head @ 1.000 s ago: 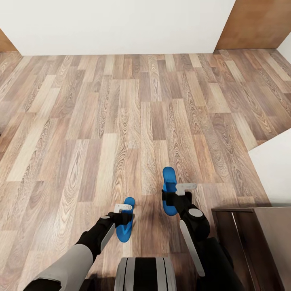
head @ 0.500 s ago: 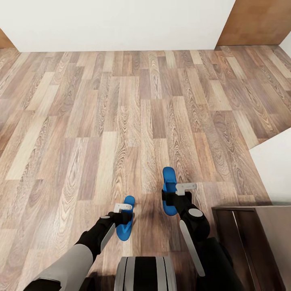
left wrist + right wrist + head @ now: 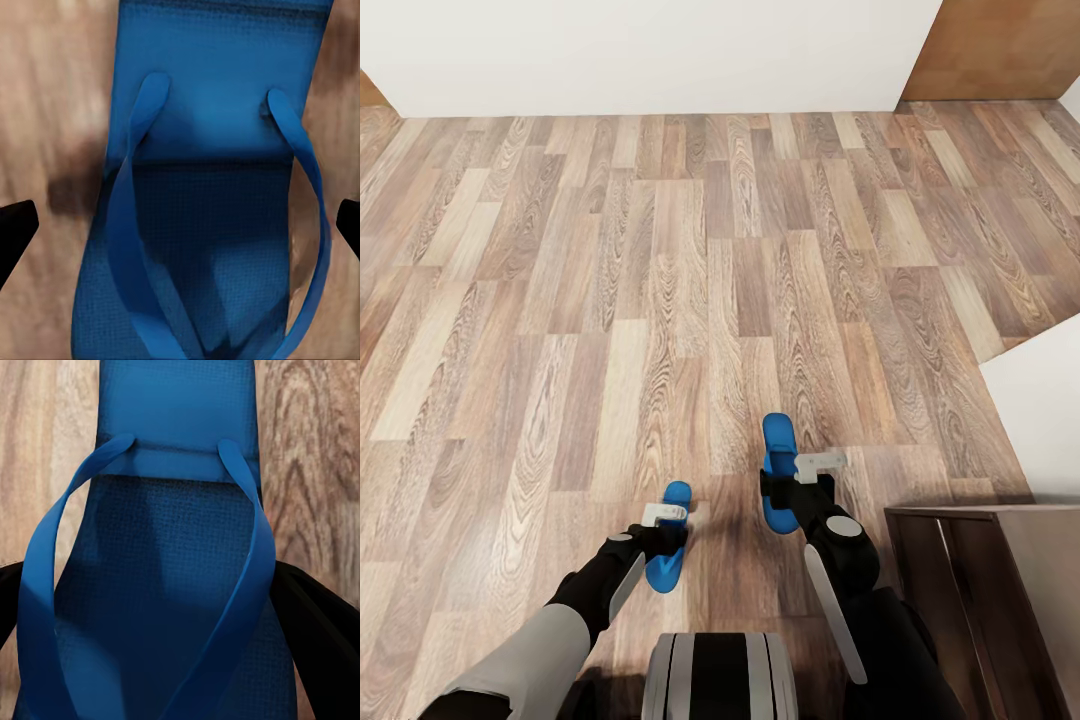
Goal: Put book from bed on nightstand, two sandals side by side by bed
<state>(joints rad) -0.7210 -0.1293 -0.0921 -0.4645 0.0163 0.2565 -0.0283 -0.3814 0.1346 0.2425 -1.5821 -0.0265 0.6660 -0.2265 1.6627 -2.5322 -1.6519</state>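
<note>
left gripper is open over left sandal on the floor; sandal sits slightly higher in view than a second ago. right gripper clamps right sandal between its jaws, unchanged. wood floor below; view shifted slightly. dark cabinet beside right arm.

My L arm: grey upper, black forearm. R arm: black w/ grey disc and pale strip. White brackets by both wrists; striped grey-black trunk.
</note>
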